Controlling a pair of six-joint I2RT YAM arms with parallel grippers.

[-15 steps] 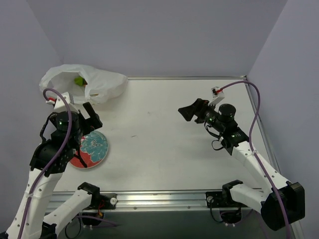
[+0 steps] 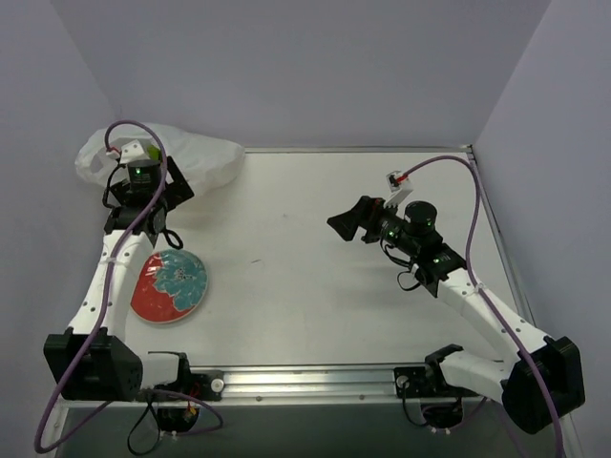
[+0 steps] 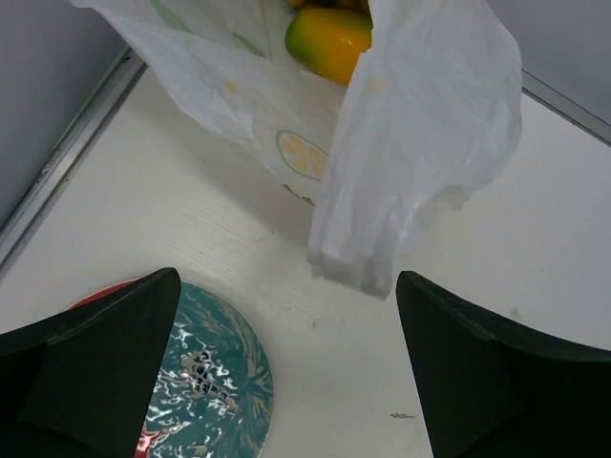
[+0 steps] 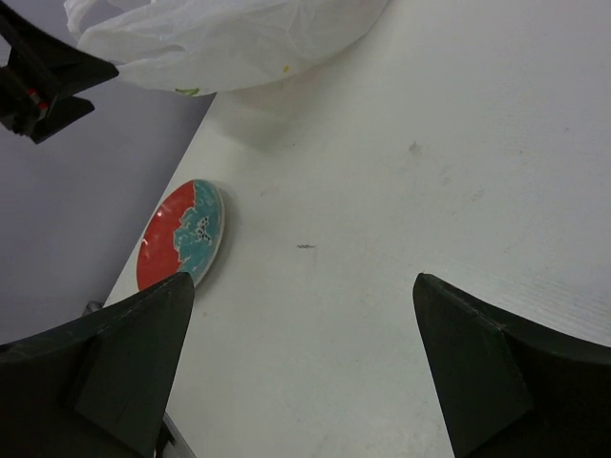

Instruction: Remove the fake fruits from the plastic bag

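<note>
The plastic bag (image 2: 196, 157) lies crumpled at the table's far left corner, white with yellow and green prints. In the left wrist view its mouth (image 3: 286, 86) faces me, and one of the fake fruits (image 3: 327, 42), yellow-orange with a green end, shows inside. Other fruits are hidden by the plastic. My left gripper (image 2: 146, 196) hovers just in front of the bag, open and empty (image 3: 286, 281). My right gripper (image 2: 348, 221) hangs over the table's middle right, open with nothing between its fingers (image 4: 304, 281), pointing toward the bag (image 4: 220, 38).
A round plate (image 2: 170, 286) with a red left part and teal floral right part lies near the left front, below my left gripper; it also shows in both wrist views (image 3: 205, 372) (image 4: 181, 234). Grey walls stand close behind and beside the bag. A metal rail (image 2: 305, 380) runs along the front edge.
My left arm has swung away from over the plate and reached back to the bag's mouth. My right gripper has shifted slightly to the left. The bag has not moved.
</note>
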